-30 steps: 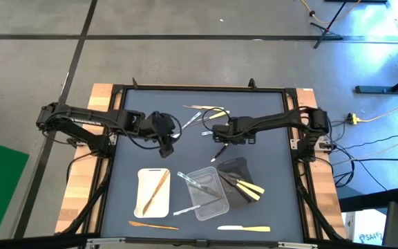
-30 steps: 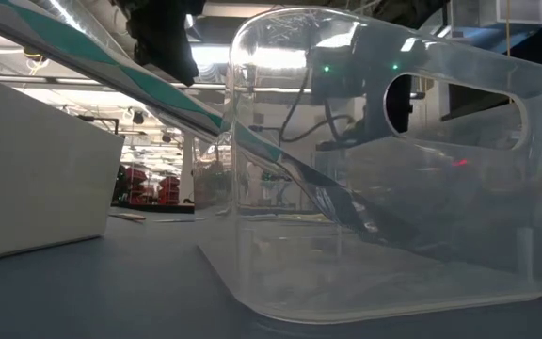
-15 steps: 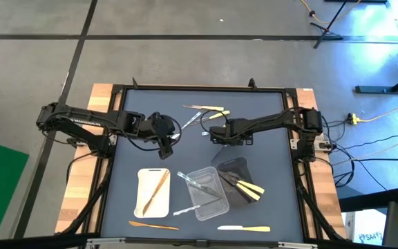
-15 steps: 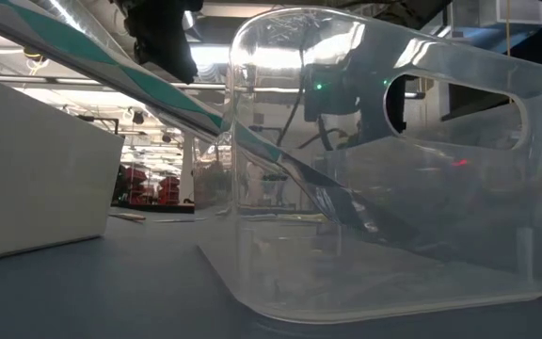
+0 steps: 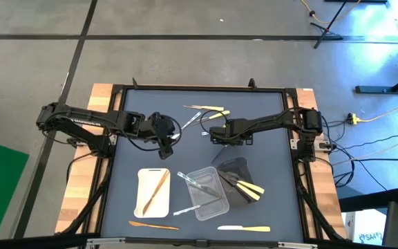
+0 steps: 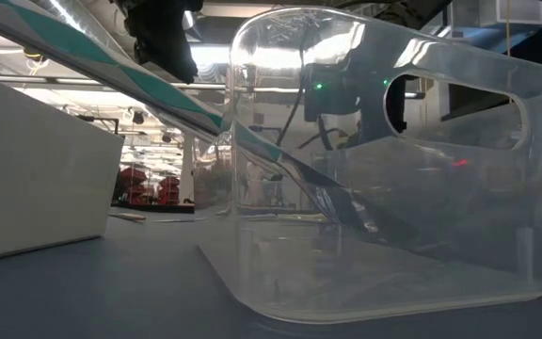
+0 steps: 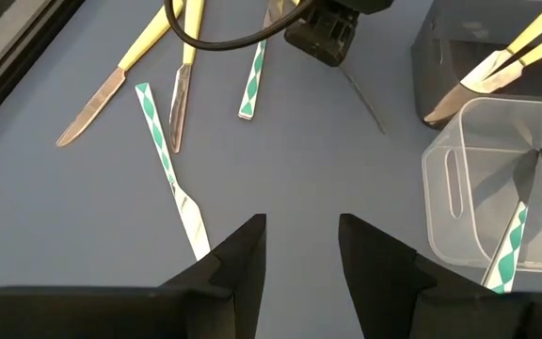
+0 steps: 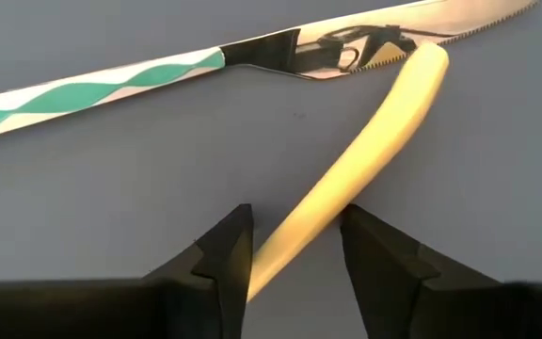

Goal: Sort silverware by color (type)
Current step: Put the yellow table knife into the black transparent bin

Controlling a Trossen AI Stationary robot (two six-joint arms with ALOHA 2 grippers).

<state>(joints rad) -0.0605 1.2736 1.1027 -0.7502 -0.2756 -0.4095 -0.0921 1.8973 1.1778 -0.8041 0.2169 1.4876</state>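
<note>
Loose silverware lies at the table's far middle [image 5: 206, 111]: yellow, brown and silvery pieces with green-and-white handles. My right gripper [image 8: 294, 215] points down there, open, one finger on each side of a yellow utensil's handle [image 8: 346, 184]. That handle lies flat, and its far end rests across a silvery knife's blade [image 8: 346, 47]. My left gripper [image 7: 301, 226] hangs open above the table left of centre [image 5: 166, 144], over a green-and-white-handled knife [image 7: 163, 155]. More silverware lies in the white tray [image 5: 153, 191], the clear tray [image 5: 206, 192] and the black tray [image 5: 237, 176]. My right gripper comes from above with its fingers [image 8: 229, 250] standing across the yellow handle [image 8: 285, 245], which lies on the table. I cannot tell whether the fingers touch it.
A brown utensil [image 5: 154, 225] and a cream one [image 5: 244, 227] lie near the table's front edge. The clear tray [image 6: 393, 169] fills the low view, with a green-and-white utensil [image 6: 111, 75] leaning out of it and the white tray [image 6: 36, 169] beside it.
My right gripper has sunk a little toward the table over the yellow utensil, then kept still. My left gripper has not moved.
</note>
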